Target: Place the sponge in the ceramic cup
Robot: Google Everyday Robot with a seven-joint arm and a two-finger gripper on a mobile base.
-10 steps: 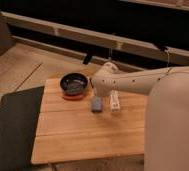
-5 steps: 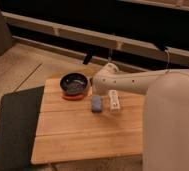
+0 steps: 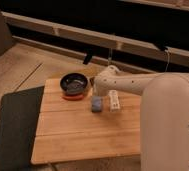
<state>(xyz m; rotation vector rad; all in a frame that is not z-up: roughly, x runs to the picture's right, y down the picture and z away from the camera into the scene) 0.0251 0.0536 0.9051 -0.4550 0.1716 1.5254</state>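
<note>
Camera view, end effector (image 3: 94, 82) beside dark bowl (image 3: 75, 83), sponge (image 3: 96, 104) beside white bar (image 3: 113, 100)

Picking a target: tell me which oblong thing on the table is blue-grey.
The sponge, the shorter one left of the white bar; the gripper is just beyond it, beside the bowl.

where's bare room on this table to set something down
Free: the table's near half, in front of the sponge, and the strip left of the bowl. Crowded: the far side, where bowl, sponge, white bar and gripper cluster.
</note>
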